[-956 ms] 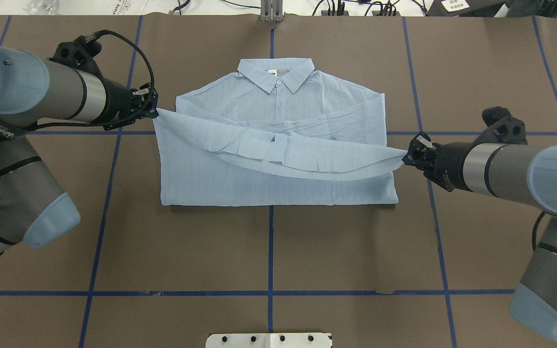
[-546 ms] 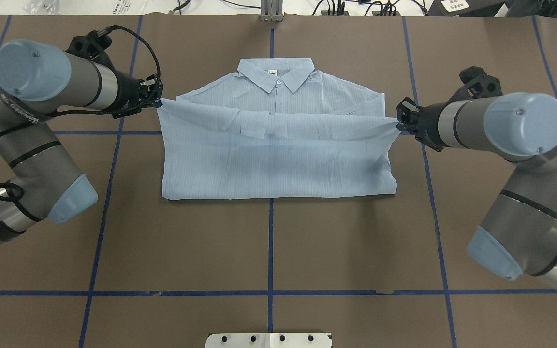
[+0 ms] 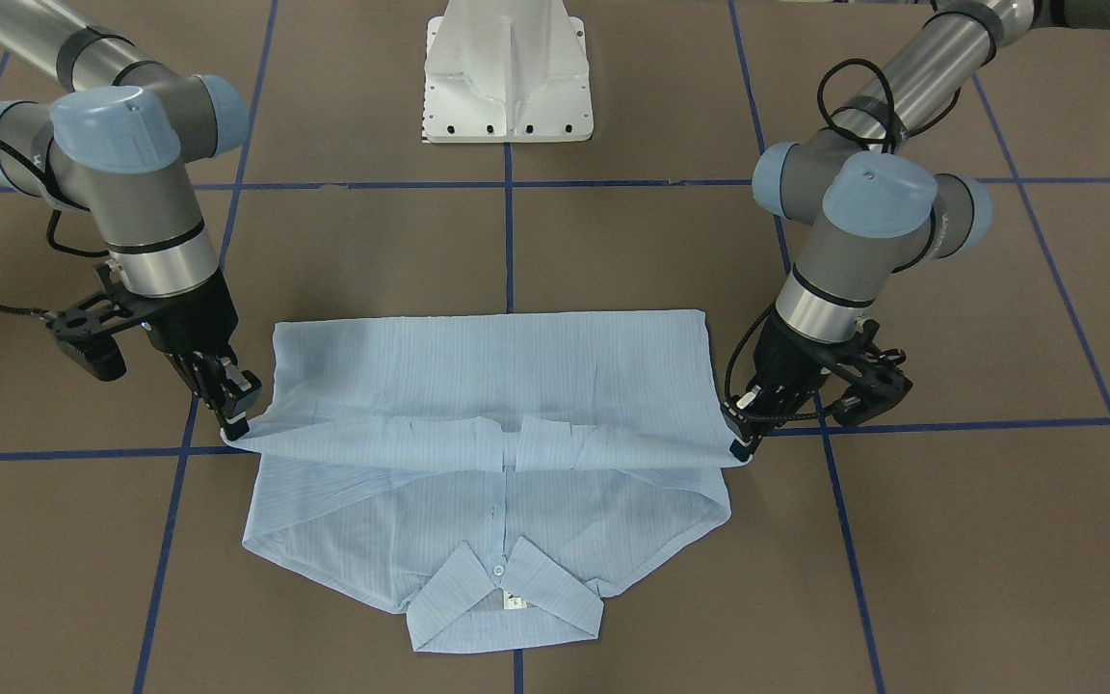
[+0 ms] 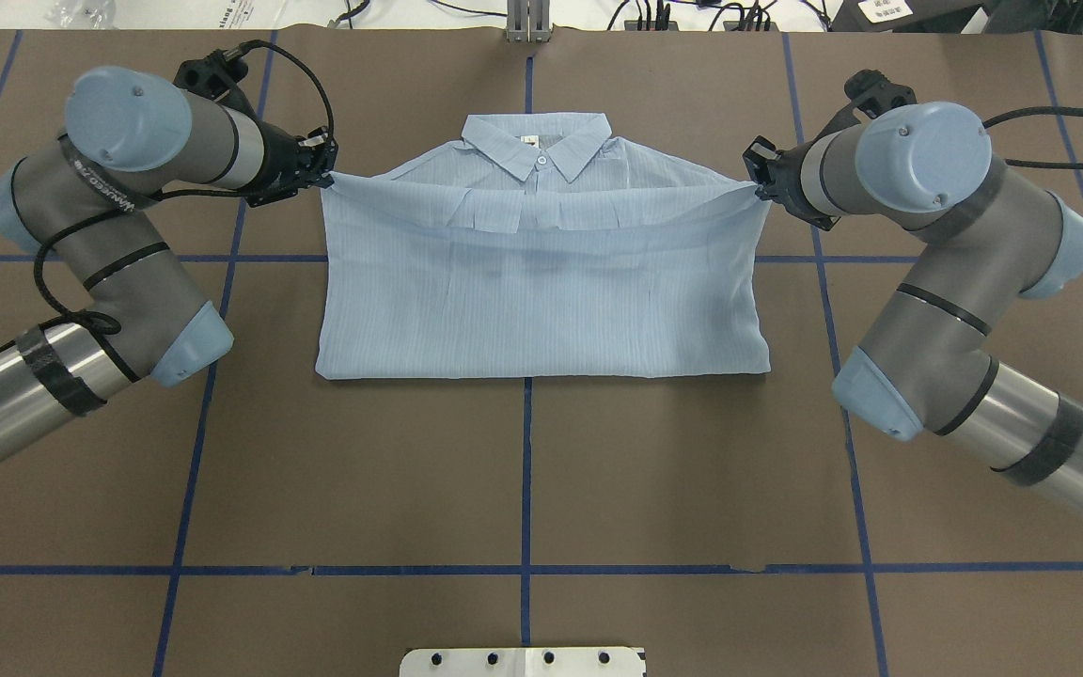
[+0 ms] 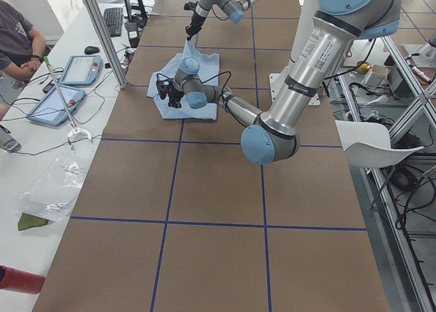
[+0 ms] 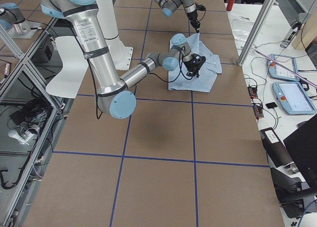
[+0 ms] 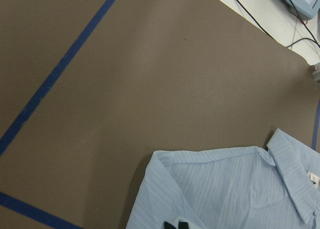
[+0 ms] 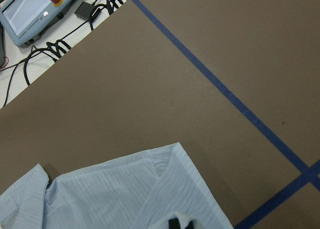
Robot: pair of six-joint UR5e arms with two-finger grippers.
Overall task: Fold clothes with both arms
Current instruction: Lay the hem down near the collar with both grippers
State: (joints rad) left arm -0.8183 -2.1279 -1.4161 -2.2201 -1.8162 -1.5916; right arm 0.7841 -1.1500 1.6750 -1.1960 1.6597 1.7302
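The pale-blue striped shirt (image 4: 541, 291) lies buttons-up on the brown table, collar (image 4: 538, 143) at the far side, its lower part folded up over the chest. My left gripper (image 4: 325, 179) is shut on the left corner of the folded-over hem, next to the left shoulder. My right gripper (image 4: 756, 184) is shut on the right corner, next to the right shoulder. The hem hangs stretched between them just below the collar. The front-facing view shows the left gripper (image 3: 738, 448), the right gripper (image 3: 232, 429) and the raised edge of the shirt (image 3: 488, 386). Both wrist views show the shirt (image 7: 225, 189) (image 8: 115, 194) below.
The white pedestal base (image 4: 523, 661) stands at the table's near edge. Blue tape lines (image 4: 526, 470) cross the brown table. Teach pendants (image 8: 30, 9) and cables lie beyond the far edge. An operator (image 5: 17, 39) sits at the side bench.
Both grippers have carried the hem away from the robot toward the collar, the right one farther. The folded layer now covers the chest up to the shoulders.
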